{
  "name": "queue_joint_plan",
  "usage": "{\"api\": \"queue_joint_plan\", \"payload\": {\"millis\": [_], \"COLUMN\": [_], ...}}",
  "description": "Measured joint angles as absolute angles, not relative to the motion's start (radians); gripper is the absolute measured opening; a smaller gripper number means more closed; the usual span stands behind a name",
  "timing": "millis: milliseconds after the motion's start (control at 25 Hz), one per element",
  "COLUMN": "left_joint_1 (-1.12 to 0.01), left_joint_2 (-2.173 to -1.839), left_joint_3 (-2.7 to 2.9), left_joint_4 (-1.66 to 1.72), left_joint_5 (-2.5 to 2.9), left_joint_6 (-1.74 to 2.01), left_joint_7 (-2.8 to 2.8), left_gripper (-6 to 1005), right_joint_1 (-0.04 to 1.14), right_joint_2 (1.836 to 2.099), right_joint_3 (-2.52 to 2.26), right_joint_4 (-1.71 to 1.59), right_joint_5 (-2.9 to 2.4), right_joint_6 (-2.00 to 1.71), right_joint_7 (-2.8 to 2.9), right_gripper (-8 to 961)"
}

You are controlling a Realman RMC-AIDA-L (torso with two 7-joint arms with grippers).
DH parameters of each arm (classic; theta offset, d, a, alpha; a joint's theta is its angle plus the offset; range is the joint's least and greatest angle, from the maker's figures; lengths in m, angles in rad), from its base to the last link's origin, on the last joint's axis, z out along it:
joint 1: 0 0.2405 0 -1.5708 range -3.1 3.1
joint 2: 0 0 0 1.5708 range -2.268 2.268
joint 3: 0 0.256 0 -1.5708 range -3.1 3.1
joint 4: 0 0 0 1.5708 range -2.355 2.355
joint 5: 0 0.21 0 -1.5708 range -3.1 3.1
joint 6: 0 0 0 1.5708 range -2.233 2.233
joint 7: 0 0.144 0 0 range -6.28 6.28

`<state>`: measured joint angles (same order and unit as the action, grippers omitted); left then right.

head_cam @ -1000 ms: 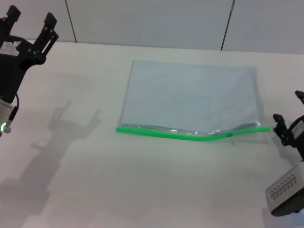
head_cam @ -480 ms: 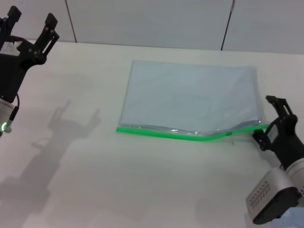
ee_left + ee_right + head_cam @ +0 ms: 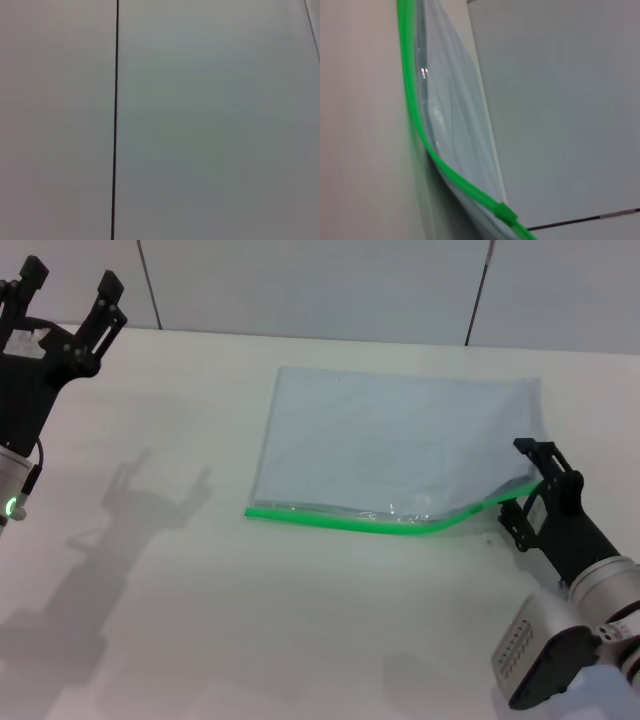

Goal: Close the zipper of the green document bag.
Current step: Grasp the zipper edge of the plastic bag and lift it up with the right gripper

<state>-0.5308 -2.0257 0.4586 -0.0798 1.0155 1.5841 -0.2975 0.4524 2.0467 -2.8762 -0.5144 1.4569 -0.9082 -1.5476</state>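
The right gripper [image 3: 527, 492] is now brought onto the zipper [image 3: 400, 527] end — fingers spread. The green document bag [image 3: 400, 440] is not yet zipped — the slider [image 3: 504, 214] is unpulled.

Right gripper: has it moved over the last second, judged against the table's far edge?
Yes. The right gripper has come in from the table's right edge leftward relative to the far edge, reaching the green document bag's zipper end.

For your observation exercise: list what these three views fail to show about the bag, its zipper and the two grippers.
- Head view: the right gripper covers the zipper's right end; grip cannot be judged.
- Right wrist view: the slider sits near the edge; jaws unseen.
- Left wrist view: only blank wall; the green document bag is absent.
- Head view: left gripper raised, far left.
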Motion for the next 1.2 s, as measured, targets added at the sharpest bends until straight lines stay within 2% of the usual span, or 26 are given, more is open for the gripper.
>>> {"api": "queue_joint_plan", "payload": {"millis": [120, 520, 960, 1200], "left_joint_1": [-0.531, -0.531, -0.532, -0.553], "left_joint_2": [-2.026, -2.026, -2.026, -2.026], "left_joint_3": [0.459, 0.459, 0.463, 0.53], "left_joint_4": [-0.08, -0.08, -0.08, -0.069], "left_joint_5": [1.016, 1.016, 1.017, 1.044], "left_joint_6": [1.584, 1.585, 1.581, 1.531], "left_joint_7": [-0.298, -0.299, -0.299, -0.284], "left_gripper": [873, 873, 872, 871], "right_joint_1": [0.453, 0.463, 0.472, 0.48], "right_joint_2": [2.048, 2.048, 2.047, 2.045], "right_joint_3": [-2.876, -2.875, -2.876, -2.875], "right_joint_4": [-0.52, -0.56, -0.58, -0.615], "right_joint_5": [1.458, 1.476, 1.473, 1.473], "right_joint_6": [-0.896, -0.858, -0.861, -0.864], "right_joint_7": [-1.563, -1.603, -1.607, -1.612], "right_gripper": [785, 548, 138, 66]}}
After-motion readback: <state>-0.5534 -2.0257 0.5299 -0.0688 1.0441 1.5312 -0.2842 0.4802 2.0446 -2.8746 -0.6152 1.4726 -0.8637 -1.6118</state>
